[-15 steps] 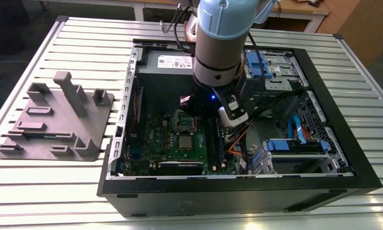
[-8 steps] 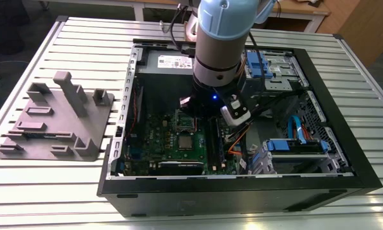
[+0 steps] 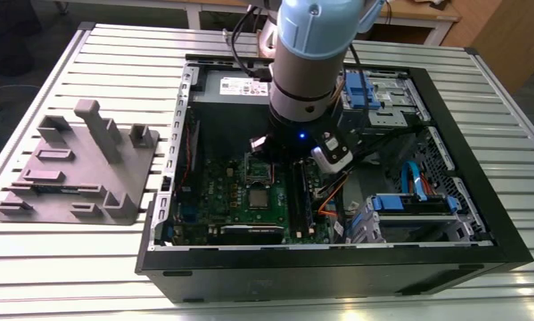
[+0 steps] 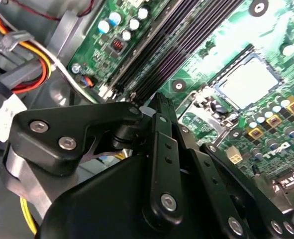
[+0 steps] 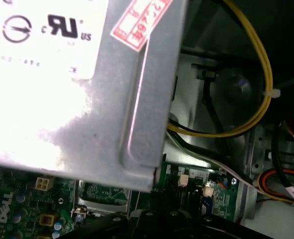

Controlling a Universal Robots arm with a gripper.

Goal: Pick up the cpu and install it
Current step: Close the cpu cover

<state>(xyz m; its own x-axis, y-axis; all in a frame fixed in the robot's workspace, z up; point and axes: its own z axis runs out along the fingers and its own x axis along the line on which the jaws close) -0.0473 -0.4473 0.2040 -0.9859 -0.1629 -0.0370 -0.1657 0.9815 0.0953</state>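
The cpu is a small silvery-grey square lying flat in the socket on the green motherboard, inside the open computer case. The second wrist view shows the cpu as a pale square beside the socket's open metal bracket. My gripper hangs over the board with its black linkage in the foreground. Its tip is near the end of the long black memory slots, apart from the cpu, and I see nothing held. In the exterior view the arm's wrist stands just above the socket area.
A grey power supply box with a white label sits at the case's far end. Orange and yellow cables run beside the board. Blue-latched drive bays fill the exterior view's right. A grey fixture tray lies outside the case.
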